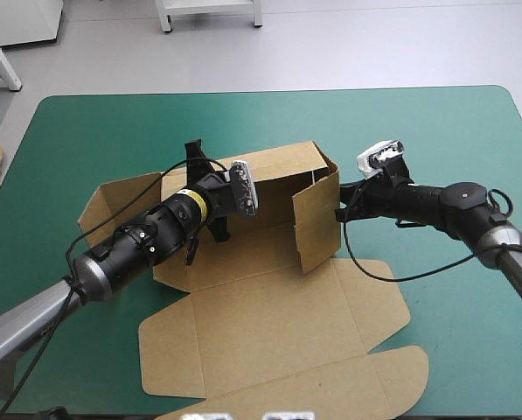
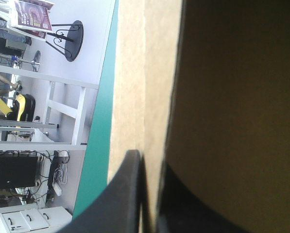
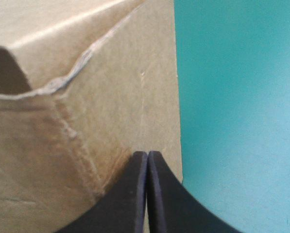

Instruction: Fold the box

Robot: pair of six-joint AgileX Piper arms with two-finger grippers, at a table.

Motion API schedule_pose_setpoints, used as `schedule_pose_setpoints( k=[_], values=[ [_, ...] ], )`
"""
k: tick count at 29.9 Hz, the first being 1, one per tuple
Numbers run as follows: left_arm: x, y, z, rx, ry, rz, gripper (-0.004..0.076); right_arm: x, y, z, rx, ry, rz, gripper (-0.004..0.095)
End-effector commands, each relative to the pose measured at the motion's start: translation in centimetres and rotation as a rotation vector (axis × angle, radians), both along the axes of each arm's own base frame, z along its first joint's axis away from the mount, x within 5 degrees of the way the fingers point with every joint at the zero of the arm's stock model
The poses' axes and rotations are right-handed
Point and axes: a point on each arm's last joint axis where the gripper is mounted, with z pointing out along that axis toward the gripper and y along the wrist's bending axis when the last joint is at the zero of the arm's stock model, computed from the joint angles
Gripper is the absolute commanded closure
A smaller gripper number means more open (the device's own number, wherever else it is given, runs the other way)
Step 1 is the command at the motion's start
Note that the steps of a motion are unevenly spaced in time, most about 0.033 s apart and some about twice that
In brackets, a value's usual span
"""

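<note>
**Walls being raised, lid lying flat**

The box (image 1: 269, 262) is sitting near the middle of the table (image 1: 435, 140), only partly formed. Its back wall (image 1: 278, 171) and right-hand wall (image 1: 317, 219) are standing. The left flap (image 1: 121, 197) is raised and splayed outward, and the lid (image 1: 278, 324) is lying flat on the teal-green cover, toward the near edge.

The back wall is being pinched by the left gripper (image 2: 145, 162); its jaws are all but closed, with the sheet of brown board between them. The right-hand wall is being touched near its free edge by the right gripper (image 3: 147, 154). Those jaws are pressed together, and no board is seen between them.

The step in hand is judged to be the raising and squaring of the walls, with the task roughly half done. The next move is likely to be the straightening of the left flap to match the right. For that, the back wall needs to be held steady and the corner tabs tucked in. The fold beside the right gripper looks crumpled, so gentle pressure is being called for there.
</note>
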Motion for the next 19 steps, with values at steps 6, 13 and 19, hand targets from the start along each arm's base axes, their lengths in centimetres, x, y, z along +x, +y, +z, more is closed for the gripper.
schedule_pose_setpoints(
  k=[6,13,19],
  values=[
    [-0.5,0.6,-1.0,-0.039,0.133,0.109,0.0733,-1.7,-0.1,3.7,0.052,-0.121,0.024,0.0907],
    [-0.5,0.6,-1.0,-0.04,0.132,0.108,0.0732,-2.4,-0.2,3.8,0.001,-0.121,0.054,0.0906],
    [-0.5,0.6,-1.0,-0.04,0.132,0.108,0.0732,-2.9,0.1,3.7,0.009,-0.098,0.121,0.0803]
  ],
)
